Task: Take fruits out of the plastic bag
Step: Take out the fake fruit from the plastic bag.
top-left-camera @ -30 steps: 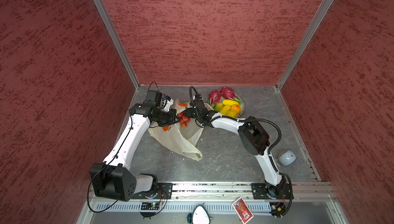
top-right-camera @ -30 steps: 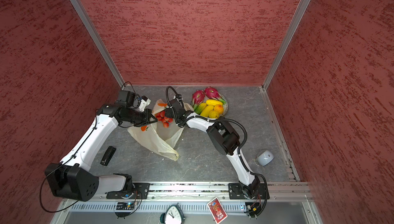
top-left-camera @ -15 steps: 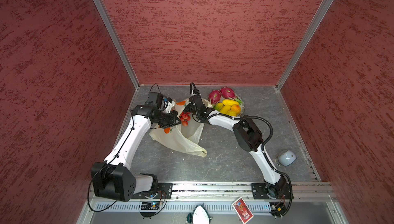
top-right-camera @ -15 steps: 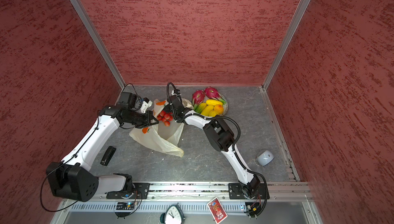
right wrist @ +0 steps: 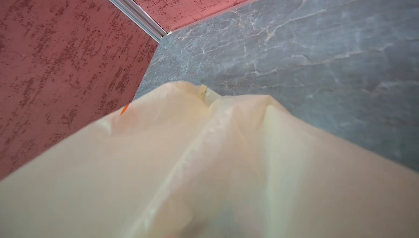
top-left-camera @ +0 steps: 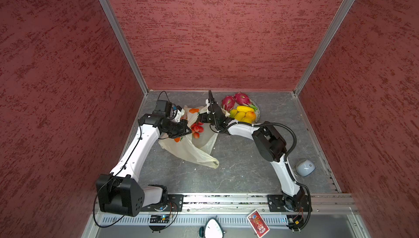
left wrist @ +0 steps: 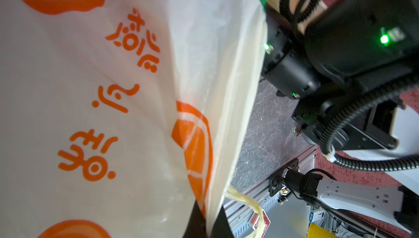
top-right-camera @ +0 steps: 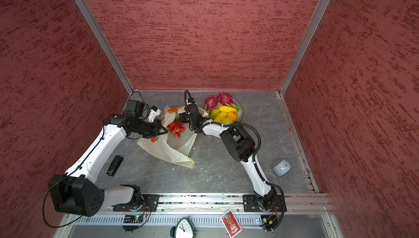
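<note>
Plastic bag (top-left-camera: 190, 150): slumped on the tabletop (top-left-camera: 238, 173), mouth spread.
Left fingers (left wrist: 194, 224): pinching the bag's rim, likely to keep the mouth wide.
Right fingers (top-left-camera: 201, 119): pressed together inside the bag's mouth, apparently on the berry bunch's stem.
Berry bunch (top-left-camera: 196, 129): exposed inside the bag's mouth.

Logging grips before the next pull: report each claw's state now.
Left claw: closed on the plastic bag rim.
Right claw: closed, apparently pinching the berry bunch's stem; its fingertips are hidden.
</note>
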`<state>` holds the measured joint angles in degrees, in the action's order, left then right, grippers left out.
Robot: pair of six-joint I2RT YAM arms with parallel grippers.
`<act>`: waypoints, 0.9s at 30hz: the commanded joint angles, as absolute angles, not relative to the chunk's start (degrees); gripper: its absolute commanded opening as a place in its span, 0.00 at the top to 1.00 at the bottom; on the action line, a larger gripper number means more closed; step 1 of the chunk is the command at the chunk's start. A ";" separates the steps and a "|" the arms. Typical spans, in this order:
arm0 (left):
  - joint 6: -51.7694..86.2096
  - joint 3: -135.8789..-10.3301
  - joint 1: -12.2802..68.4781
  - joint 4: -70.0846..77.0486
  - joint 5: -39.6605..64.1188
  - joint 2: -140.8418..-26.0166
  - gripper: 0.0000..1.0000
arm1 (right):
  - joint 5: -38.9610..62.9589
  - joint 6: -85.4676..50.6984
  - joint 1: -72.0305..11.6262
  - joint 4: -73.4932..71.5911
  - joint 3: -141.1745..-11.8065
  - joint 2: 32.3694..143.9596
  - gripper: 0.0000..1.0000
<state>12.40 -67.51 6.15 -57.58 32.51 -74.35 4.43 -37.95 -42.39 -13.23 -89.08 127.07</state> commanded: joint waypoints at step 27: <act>11.81 -66.38 5.71 -70.98 17.76 -62.10 1.00 | -1.01 -27.03 -34.49 23.21 -77.79 64.65 1.00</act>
